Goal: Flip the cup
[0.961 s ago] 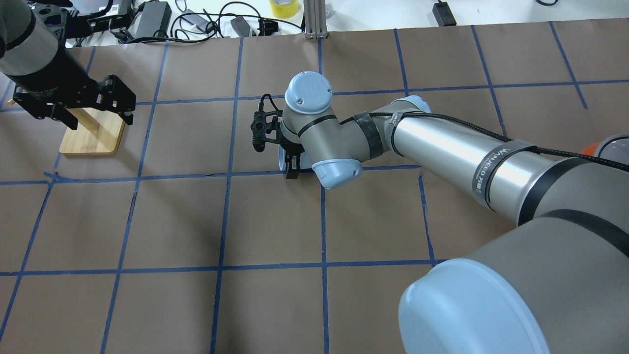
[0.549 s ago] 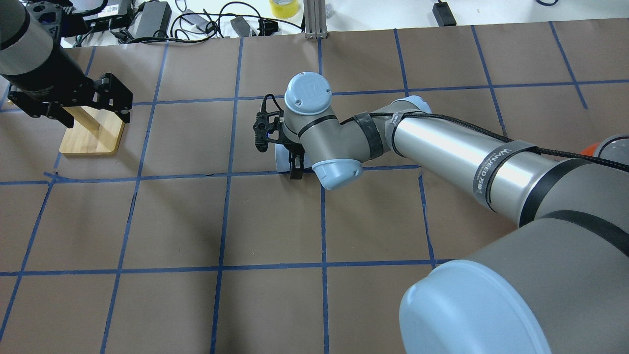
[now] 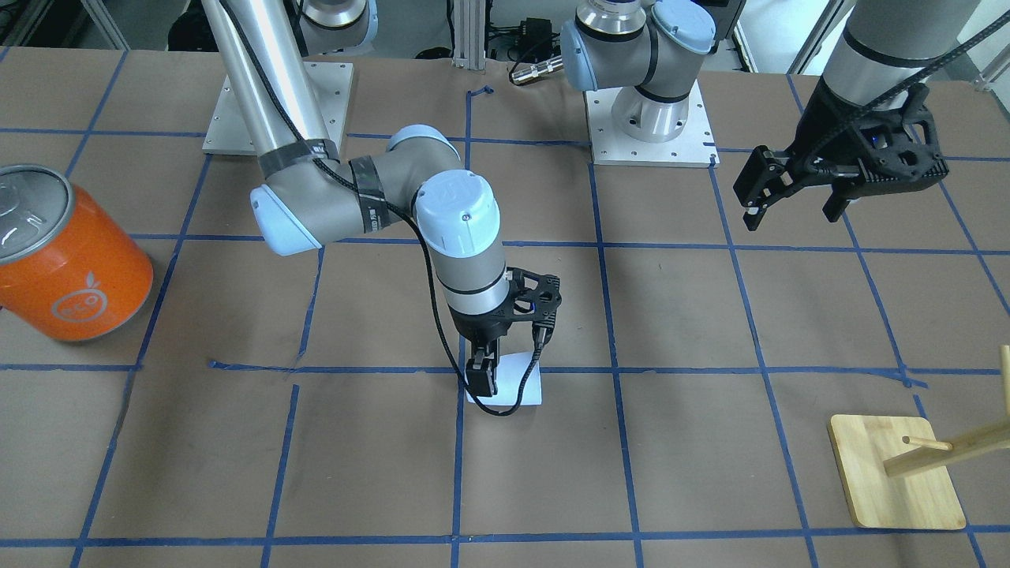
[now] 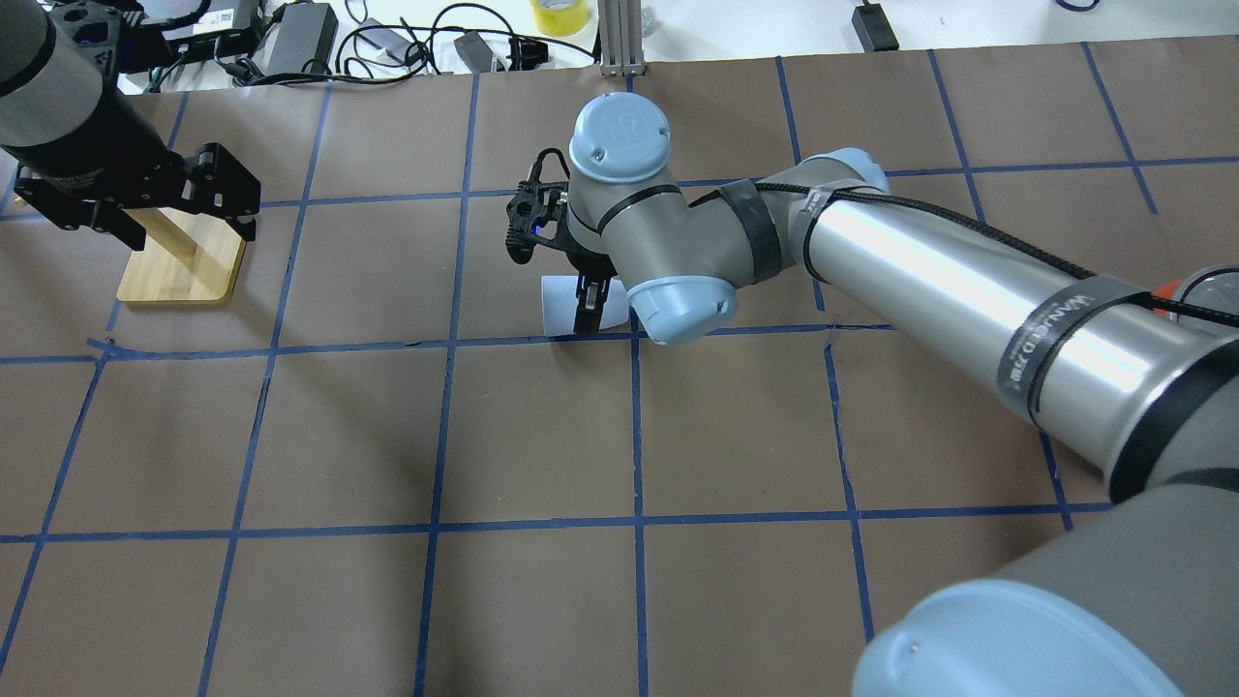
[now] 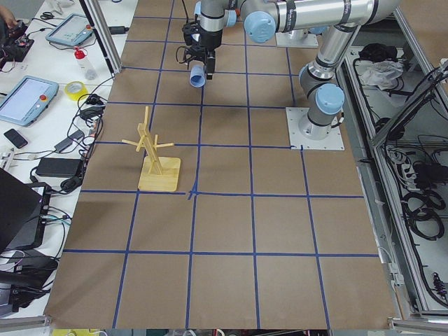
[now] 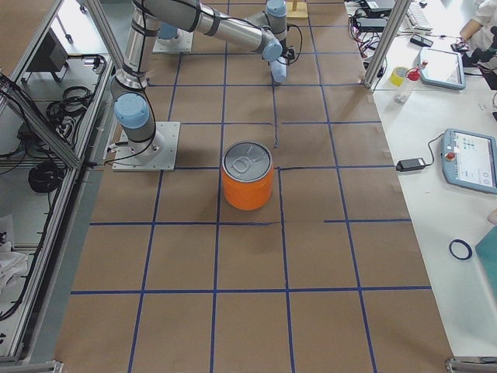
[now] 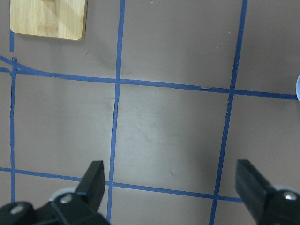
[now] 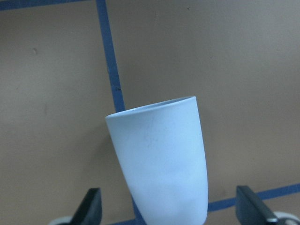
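The pale lavender-blue cup (image 8: 161, 164) lies on its side on the table below the fingers of my right gripper (image 8: 171, 208), with its wide rim toward the top of the right wrist view and its base toward the bottom. The fingers (image 8: 91, 206) stand wide, with gaps to the cup's sides, so the gripper is open. The cup also shows in the front view (image 3: 517, 383), beside a dark finger (image 3: 481, 377), and in the overhead view (image 4: 559, 305). My left gripper (image 3: 797, 201) is open and empty, high over the bare table beside the wooden stand (image 4: 184, 266).
A big orange can (image 3: 71, 260) with a silver lid stands on the robot's right side of the table. The wooden peg stand (image 3: 895, 473) stands on the left side. Cables and devices lie beyond the table's far edge (image 4: 387, 44).
My right arm's wrist has shifted toward the far side and looks higher, so more of the cup shows beside the finger. My left gripper has hardly moved.
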You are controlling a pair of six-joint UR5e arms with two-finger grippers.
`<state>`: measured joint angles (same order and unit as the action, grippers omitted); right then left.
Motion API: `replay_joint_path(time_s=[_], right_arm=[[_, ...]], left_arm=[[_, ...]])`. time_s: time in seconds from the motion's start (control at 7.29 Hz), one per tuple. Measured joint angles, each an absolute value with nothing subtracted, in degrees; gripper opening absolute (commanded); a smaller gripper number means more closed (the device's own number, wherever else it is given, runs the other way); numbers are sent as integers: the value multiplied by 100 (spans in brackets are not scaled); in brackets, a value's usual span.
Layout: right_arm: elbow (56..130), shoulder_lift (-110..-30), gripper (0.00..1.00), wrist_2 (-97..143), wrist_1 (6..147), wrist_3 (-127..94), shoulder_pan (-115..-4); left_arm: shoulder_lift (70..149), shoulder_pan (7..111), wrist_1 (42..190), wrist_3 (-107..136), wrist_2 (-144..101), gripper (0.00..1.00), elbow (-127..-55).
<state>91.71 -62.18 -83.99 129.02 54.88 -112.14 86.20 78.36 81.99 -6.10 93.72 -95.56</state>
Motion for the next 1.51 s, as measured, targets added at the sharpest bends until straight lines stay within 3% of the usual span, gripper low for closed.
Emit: replay_joint_path(time_s=[0.55,0.96,1.51], right_arm=[[9132,-7440,100,-8468,11261,3904,-10101],[9153,-8269,100,-8809,9933,2708,-9328],[9174,-8573,100,-9183,9741,718,-8997]], left_arm=[[8878,7877,8085,-777,9152,100,-9562],[9388,8024,7742,-806,7684,100,-9720],[10302,8437,7089,-684,5941,100,-10030]])
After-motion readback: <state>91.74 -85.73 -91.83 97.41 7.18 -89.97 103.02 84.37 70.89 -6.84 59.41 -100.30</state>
